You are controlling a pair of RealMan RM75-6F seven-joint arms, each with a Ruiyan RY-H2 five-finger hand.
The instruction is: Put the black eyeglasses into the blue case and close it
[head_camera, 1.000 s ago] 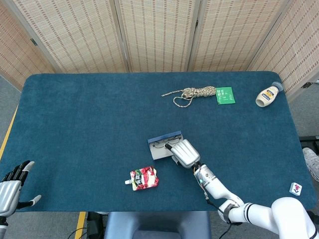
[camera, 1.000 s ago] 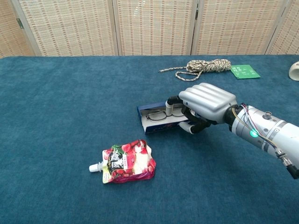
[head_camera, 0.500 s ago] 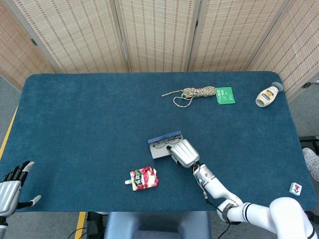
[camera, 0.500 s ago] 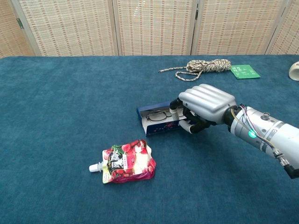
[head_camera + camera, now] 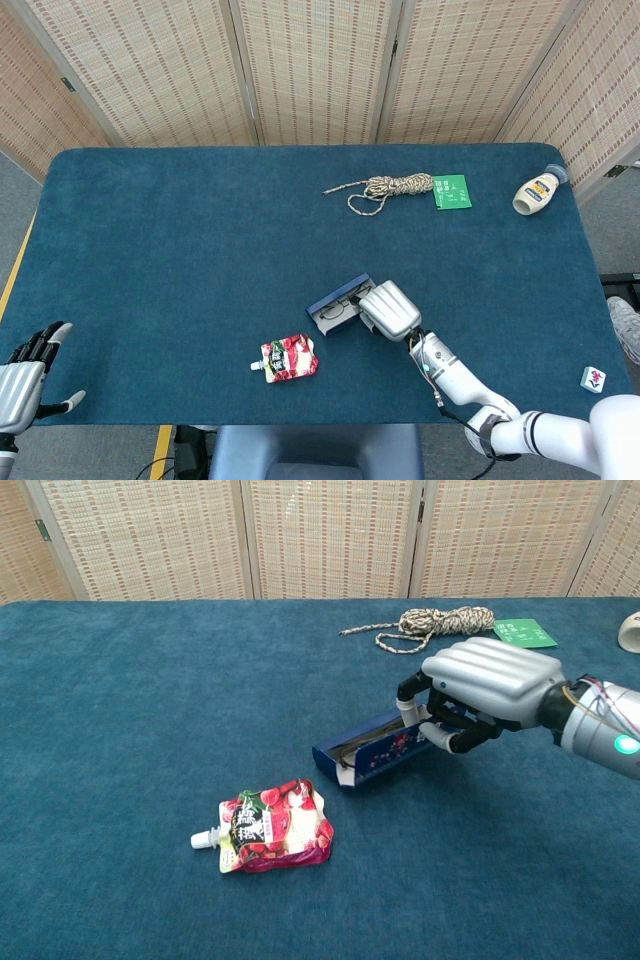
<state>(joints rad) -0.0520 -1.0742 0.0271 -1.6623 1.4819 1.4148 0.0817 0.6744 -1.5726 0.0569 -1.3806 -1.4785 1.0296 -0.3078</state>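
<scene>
Eyeglasses [image 5: 341, 303] lie in the oblong blue case [image 5: 375, 751], clamped by right-hand [image 5: 487, 685] fingers [image 5: 411, 708].

No legible text; red pouch [image 5: 270, 827] print perhaps lettering, too small to read.

you have a blue-carpeted table [image 5: 180, 230] carrying a rope coil [image 5: 395, 186], green card [image 5: 452, 191], white bottle [image 5: 535, 192], red pouch [image 5: 288, 357], mahjong tile [image 5: 593, 378] and blue case [image 5: 338, 304].

right robot hand [image 5: 487, 692] curled (left robot hand [image 5: 25, 372] splayed)
</scene>
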